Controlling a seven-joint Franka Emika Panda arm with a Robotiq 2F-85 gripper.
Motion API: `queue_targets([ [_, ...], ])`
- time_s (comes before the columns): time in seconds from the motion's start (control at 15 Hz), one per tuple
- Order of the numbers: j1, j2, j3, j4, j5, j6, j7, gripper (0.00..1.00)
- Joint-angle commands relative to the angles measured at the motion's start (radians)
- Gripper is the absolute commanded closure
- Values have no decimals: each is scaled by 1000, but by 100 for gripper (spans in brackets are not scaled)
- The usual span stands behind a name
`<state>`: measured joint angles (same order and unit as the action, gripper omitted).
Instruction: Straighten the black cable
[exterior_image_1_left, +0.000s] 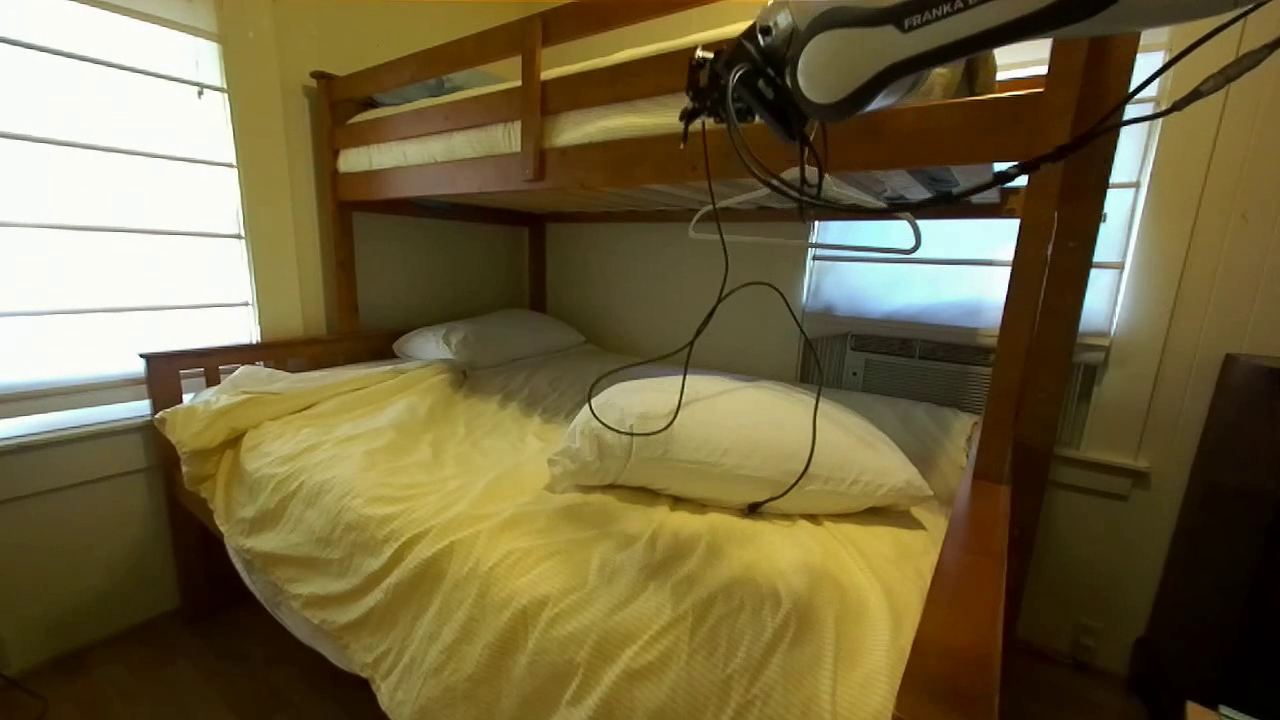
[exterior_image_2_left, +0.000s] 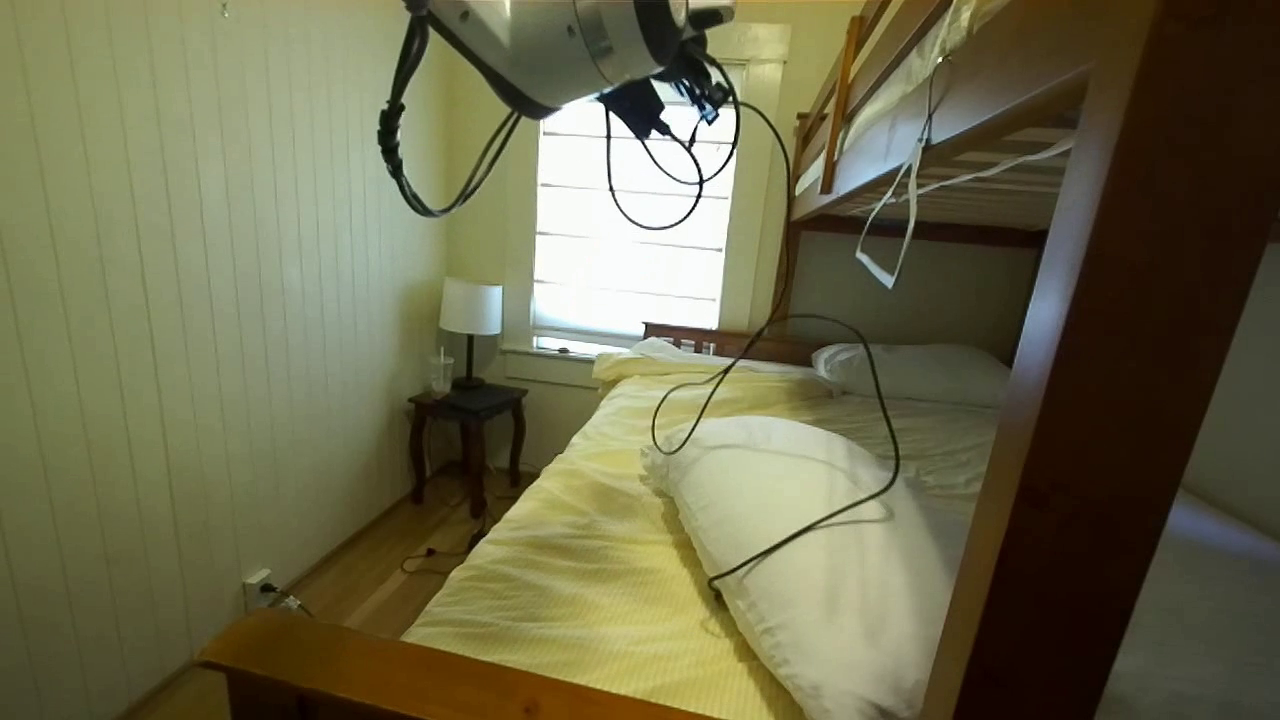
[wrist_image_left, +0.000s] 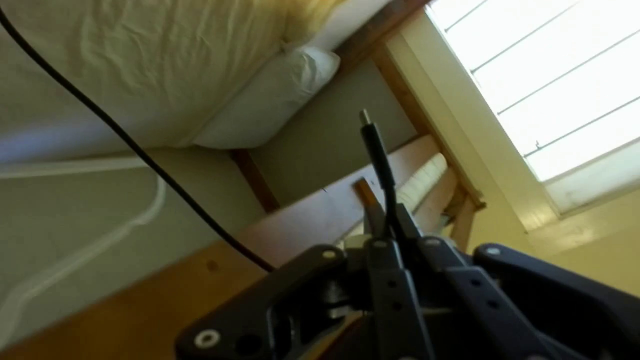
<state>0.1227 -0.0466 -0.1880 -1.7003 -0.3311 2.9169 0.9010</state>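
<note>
The black cable hangs from my gripper in both exterior views. Below a straight upper stretch it crosses itself, with a loop on one side and a wide arch on the other. Its lower end touches down at the front edge of the white pillow. In the wrist view my gripper is shut on the cable close to one end. The plug with its metal tip sticks out past the fingertips. Another stretch of the cable runs down at the left, partly hidden behind the gripper.
The bed has a yellow cover. The wooden upper bunk rail is close to my gripper, with a white hanger below it. A bunk post stands near the pillow. Looser robot cables hang from the arm.
</note>
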Motion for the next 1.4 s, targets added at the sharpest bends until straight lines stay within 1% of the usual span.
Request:
queue_targets([
  [0.0,25,79,12,182,68,33,-74,99],
  [0.2,37,120,27,288,154,19,-82,99],
  [0.33,30,167,30,386,186,11,-116,99],
  [0.47,12,215,22,493,193,12,-142,99],
  [0.6,-9,259,-5,586,151,37,-134,99],
  [0.73,-25,309,-56,681,105,49,-93,99],
  [0.87,-44,357,-72,764,140,25,-107,99],
  [0.93,-55,364,-62,772,169,9,-125,99],
  [1.07,-72,389,-54,774,182,12,-128,99],
  [1.27,-90,390,19,691,252,1,-166,99],
  [1.33,-98,378,65,646,290,-12,-192,99],
])
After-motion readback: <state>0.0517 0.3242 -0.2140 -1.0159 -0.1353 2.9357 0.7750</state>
